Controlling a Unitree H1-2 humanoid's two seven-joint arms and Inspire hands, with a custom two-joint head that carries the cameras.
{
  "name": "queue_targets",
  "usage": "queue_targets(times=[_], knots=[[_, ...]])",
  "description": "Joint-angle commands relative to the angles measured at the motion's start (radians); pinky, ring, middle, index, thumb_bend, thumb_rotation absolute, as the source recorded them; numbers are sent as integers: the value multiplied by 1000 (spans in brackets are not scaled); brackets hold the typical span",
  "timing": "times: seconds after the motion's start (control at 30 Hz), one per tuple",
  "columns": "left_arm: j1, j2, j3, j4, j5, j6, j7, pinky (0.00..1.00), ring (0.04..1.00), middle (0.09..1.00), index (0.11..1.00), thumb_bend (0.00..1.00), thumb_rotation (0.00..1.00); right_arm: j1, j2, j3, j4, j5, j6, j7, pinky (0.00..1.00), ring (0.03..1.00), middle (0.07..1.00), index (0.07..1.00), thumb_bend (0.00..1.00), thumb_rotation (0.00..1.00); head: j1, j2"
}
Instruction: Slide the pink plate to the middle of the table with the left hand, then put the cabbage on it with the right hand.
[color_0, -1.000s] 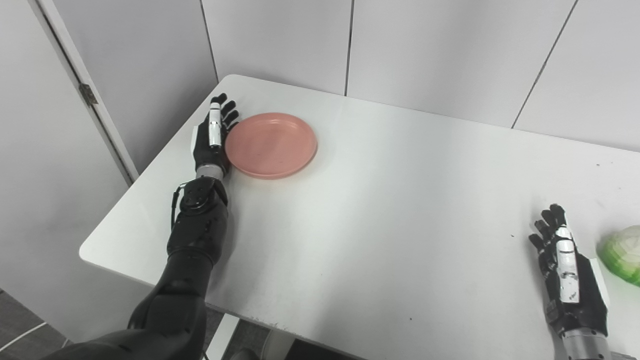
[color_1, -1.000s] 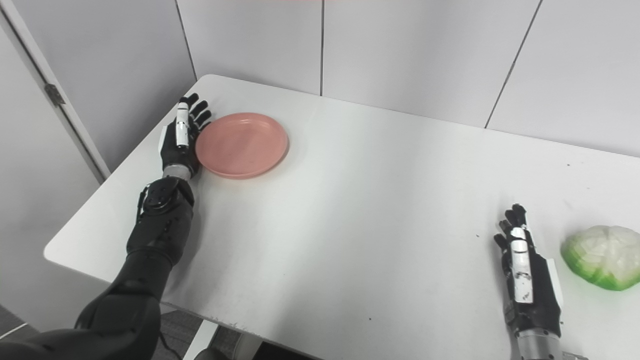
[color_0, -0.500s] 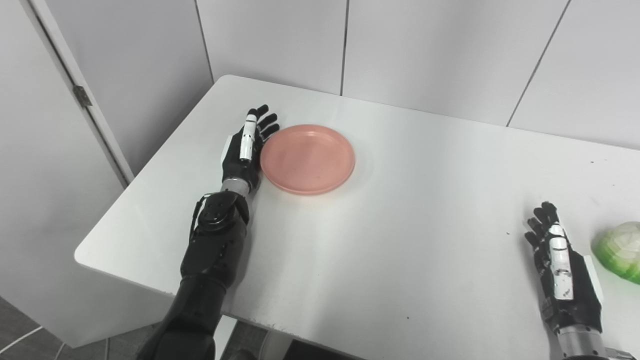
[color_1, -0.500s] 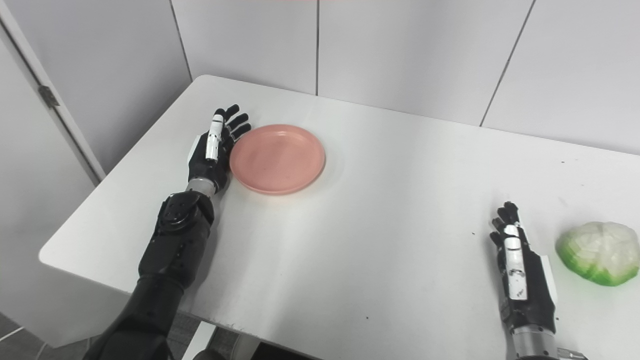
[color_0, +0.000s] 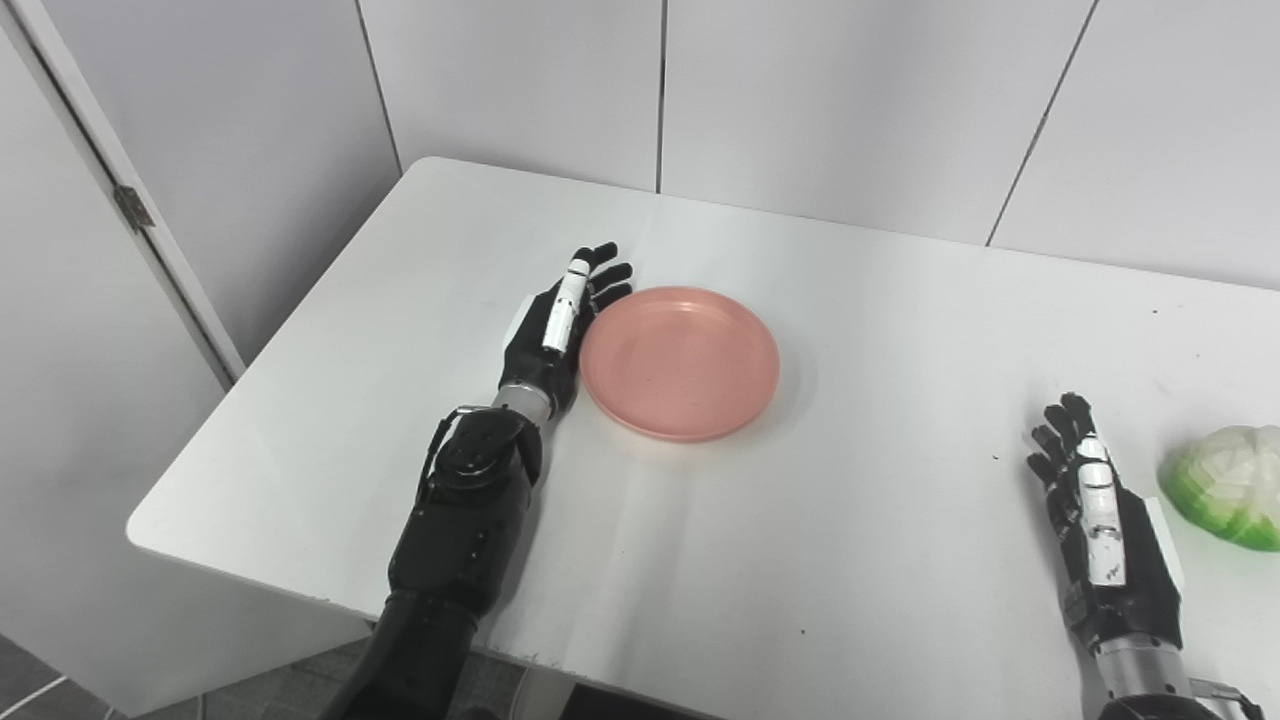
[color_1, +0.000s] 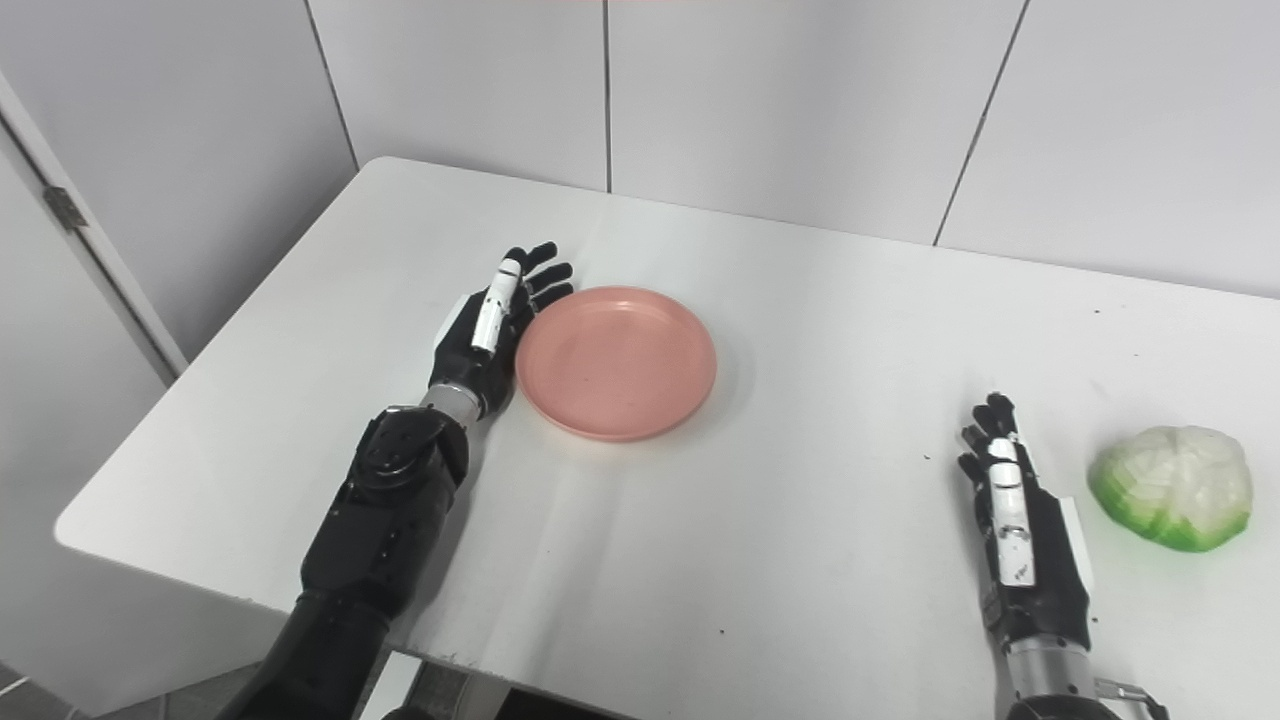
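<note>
Round glossy pink plate (color_0: 680, 362) touches the flat, open-fingered, empty left robot hand (color_0: 555, 330).

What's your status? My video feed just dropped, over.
Left hand open, flat against pink plate rim. Right hand open, idle beside cabbage, not touching. Plate left of table centre, path clear.

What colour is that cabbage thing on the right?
The cabbage is whitish on top with a bright green rim below; the right eye view shows it best.
</note>
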Motion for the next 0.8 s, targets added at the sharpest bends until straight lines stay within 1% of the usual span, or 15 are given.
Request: queue_targets(times=[0.0,0.13,0.17,0.3,0.37,0.47,0.6,0.77], knots=[[7,-31,-46,-24,18,15,-44,854,853,857,848,437,1000,-1,13,15,-9,2,11,7,967,954,954,959,297,1000,-10,2],[27,-52,-78,-59,16,25,-62,847,862,871,864,413,1000,-2,12,24,-3,-9,0,6,949,951,955,962,304,1000,-34,7],[32,-57,-87,-69,17,31,-66,858,874,879,871,410,1000,-2,14,26,-2,-11,0,5,945,950,958,963,302,1000,-40,8],[45,-78,-115,-101,28,47,-63,870,885,884,876,420,1000,-4,22,31,4,-9,-3,3,951,954,967,967,304,1000,-64,13],[50,-95,-126,-113,31,49,-62,865,881,880,873,420,1000,-5,28,33,5,-12,2,-4,945,946,956,956,329,1000,-72,14],[57,-115,-135,-126,38,61,-61,871,883,879,873,430,1000,-5,36,36,1,-18,11,-13,939,941,948,949,330,1000,-81,16],[68,-123,-139,-116,37,48,-67,879,878,875,868,438,1000,-4,39,43,0,-26,7,-15,930,935,943,947,333,1000,-117,23],[75,-127,-133,-93,41,24,-67,877,886,886,879,428,1000,-3,38,50,4,-37,-6,-14,915,928,942,948,329,1000,-142,28]])
